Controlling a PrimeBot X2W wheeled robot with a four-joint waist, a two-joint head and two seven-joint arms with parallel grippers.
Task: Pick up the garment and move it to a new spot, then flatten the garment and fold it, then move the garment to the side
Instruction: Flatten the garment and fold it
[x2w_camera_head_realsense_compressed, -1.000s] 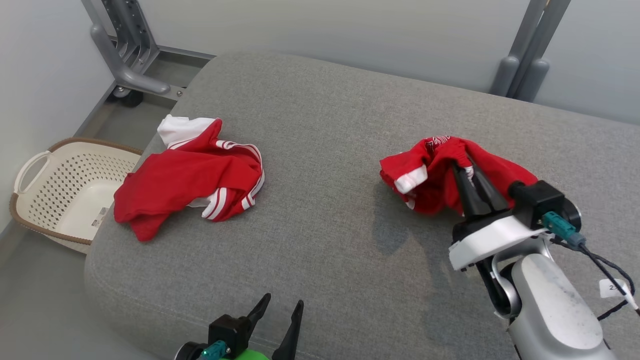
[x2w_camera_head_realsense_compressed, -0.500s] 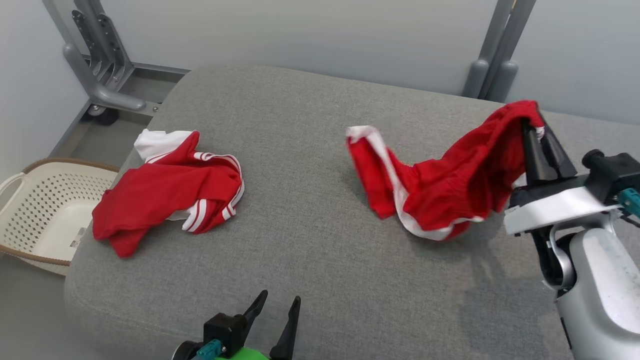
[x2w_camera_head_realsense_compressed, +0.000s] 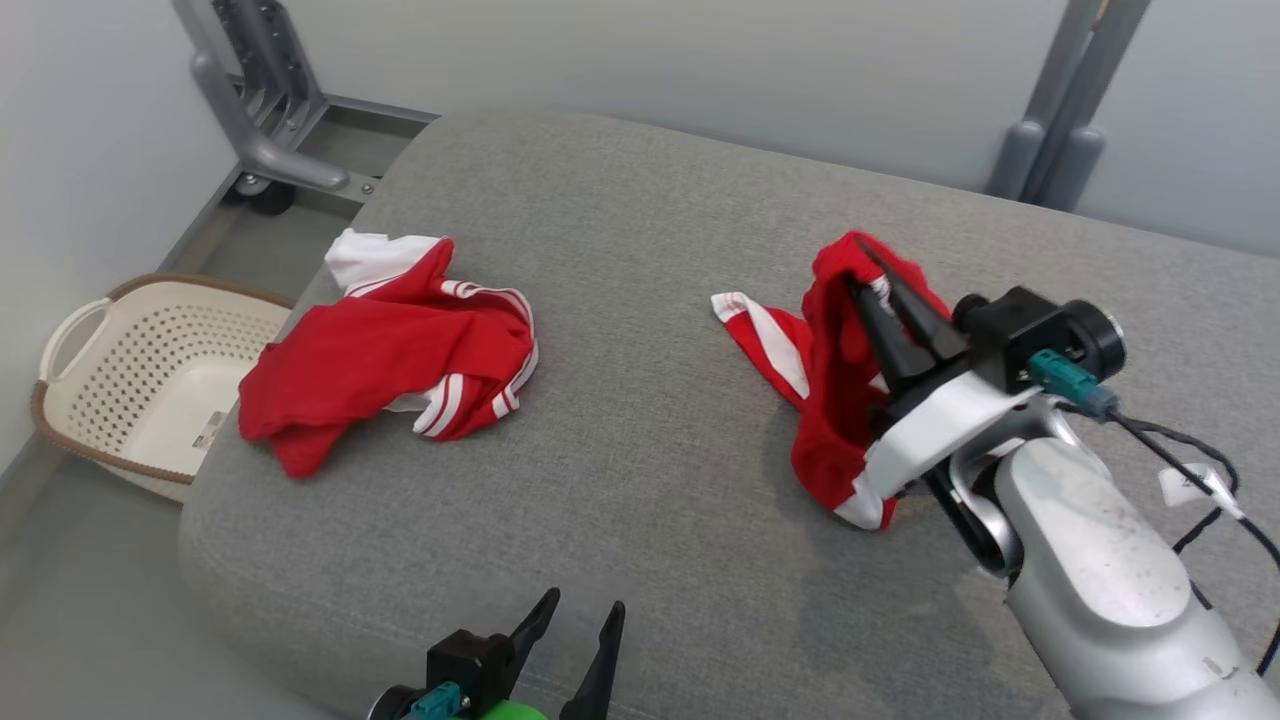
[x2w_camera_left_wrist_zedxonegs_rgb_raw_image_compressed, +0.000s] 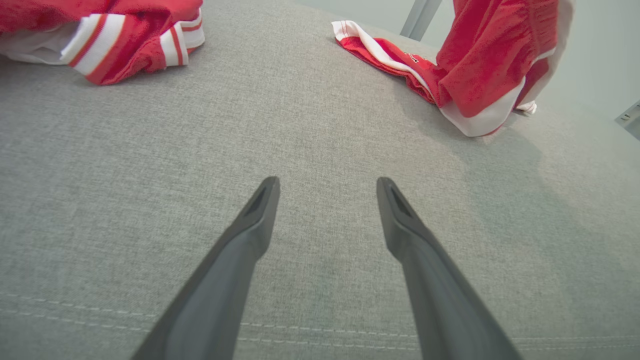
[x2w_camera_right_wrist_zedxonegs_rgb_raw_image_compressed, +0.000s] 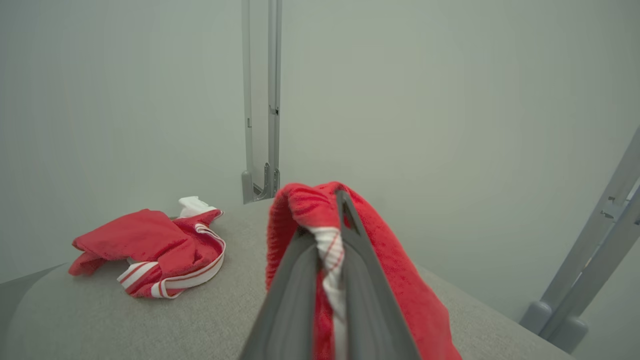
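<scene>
Head view: my right gripper (x2w_camera_head_realsense_compressed: 864, 258) has its fingers pinched shut on a red garment (x2w_camera_head_realsense_compressed: 825, 400) with white trim, held up at the right of the grey fabric cushion (x2w_camera_head_realsense_compressed: 640, 250), its lower end resting there. A second red-and-white garment (x2w_camera_head_realsense_compressed: 380, 365) lies crumpled at the left, with a cream basket (x2w_camera_head_realsense_compressed: 75, 340) on the floor beside it; its label (x2w_camera_head_realsense_compressed: 208, 432) is unreadable. Left wrist view: my left gripper (x2w_camera_left_wrist_zedxonegs_rgb_raw_image_compressed: 327, 181) is spread wide over bare cushion, holding nothing. Right wrist view: fingers clamp bunched cloth, with a pale wall and a grey post (x2w_camera_right_wrist_zedxonegs_rgb_raw_image_compressed: 260, 100) behind
</scene>
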